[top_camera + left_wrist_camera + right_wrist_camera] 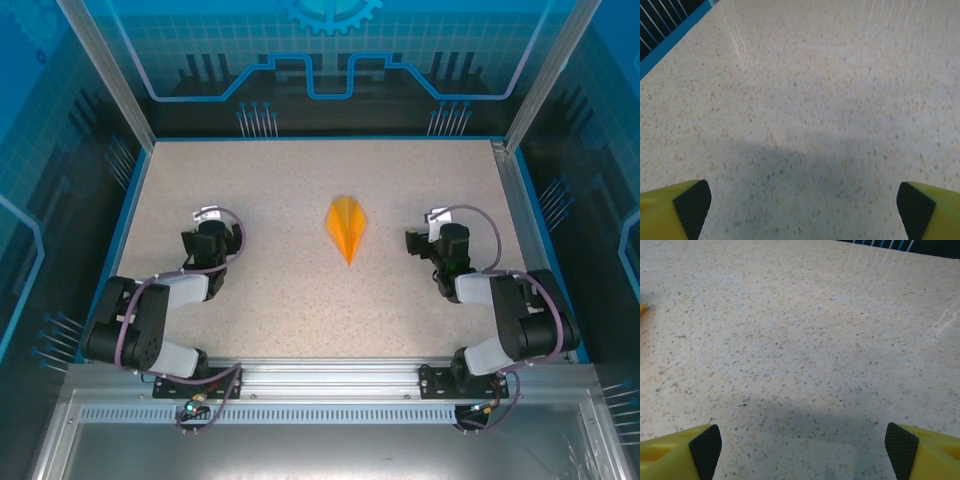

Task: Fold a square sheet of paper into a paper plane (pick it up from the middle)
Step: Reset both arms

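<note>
Top view, surface: speckled table (300, 300); your paper plane (347, 228) lies flat mid-table, between the arms, touching neither.
Left wrist: your left gripper (802, 210) is spread wide, holding nothing.
Right wrist: your right gripper (802, 447) is spread wide, empty; orange tip at left edge.

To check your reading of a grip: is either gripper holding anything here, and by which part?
Nothing is held. The left gripper and right gripper stand open over the table; the paper plane lies untouched between the arms.
</note>
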Controlling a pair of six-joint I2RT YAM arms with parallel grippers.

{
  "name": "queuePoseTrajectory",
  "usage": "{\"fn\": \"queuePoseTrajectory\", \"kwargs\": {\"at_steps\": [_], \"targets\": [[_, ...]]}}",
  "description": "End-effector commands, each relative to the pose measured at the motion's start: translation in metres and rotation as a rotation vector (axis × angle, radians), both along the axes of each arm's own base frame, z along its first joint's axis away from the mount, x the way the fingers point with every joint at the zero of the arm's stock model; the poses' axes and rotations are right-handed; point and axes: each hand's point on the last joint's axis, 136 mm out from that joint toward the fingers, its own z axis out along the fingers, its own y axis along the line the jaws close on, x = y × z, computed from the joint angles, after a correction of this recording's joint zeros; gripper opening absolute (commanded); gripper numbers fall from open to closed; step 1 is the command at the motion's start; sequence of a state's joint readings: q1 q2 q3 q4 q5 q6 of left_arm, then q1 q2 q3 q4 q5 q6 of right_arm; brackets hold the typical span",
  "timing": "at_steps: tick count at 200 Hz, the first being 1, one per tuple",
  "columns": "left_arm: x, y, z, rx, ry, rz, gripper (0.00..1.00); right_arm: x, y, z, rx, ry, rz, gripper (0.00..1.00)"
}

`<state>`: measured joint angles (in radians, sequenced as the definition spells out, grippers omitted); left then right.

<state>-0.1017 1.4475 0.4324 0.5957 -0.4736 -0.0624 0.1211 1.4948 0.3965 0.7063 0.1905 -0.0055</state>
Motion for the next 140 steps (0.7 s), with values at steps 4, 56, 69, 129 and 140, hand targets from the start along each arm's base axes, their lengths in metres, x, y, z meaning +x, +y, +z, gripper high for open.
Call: {"fn": "queuePoseTrajectory", "kwargs": {"at_steps": [4,56,69,129,140], "targets": [[0.013,-0.016,0.006,-0.051,-0.115,-0.137,0.99,0.013,-0.002,0.022,0.017,-0.090,0.015,0.90],[0.015,-0.007,0.006,-0.082,-0.117,-0.112,0.99,0.013,-0.015,0.022,0.018,-0.093,-0.070,0.99],[0.016,-0.010,0.006,-0.071,-0.114,-0.117,0.99,0.011,-0.025,0.024,0.005,-0.108,-0.140,0.99],[0.016,-0.010,0.006,-0.075,-0.114,-0.119,0.99,0.011,-0.024,0.023,0.002,-0.106,-0.140,0.99],[0.016,-0.010,0.006,-0.075,-0.113,-0.119,0.99,0.012,-0.024,0.024,0.002,-0.108,-0.140,0.99]]}}
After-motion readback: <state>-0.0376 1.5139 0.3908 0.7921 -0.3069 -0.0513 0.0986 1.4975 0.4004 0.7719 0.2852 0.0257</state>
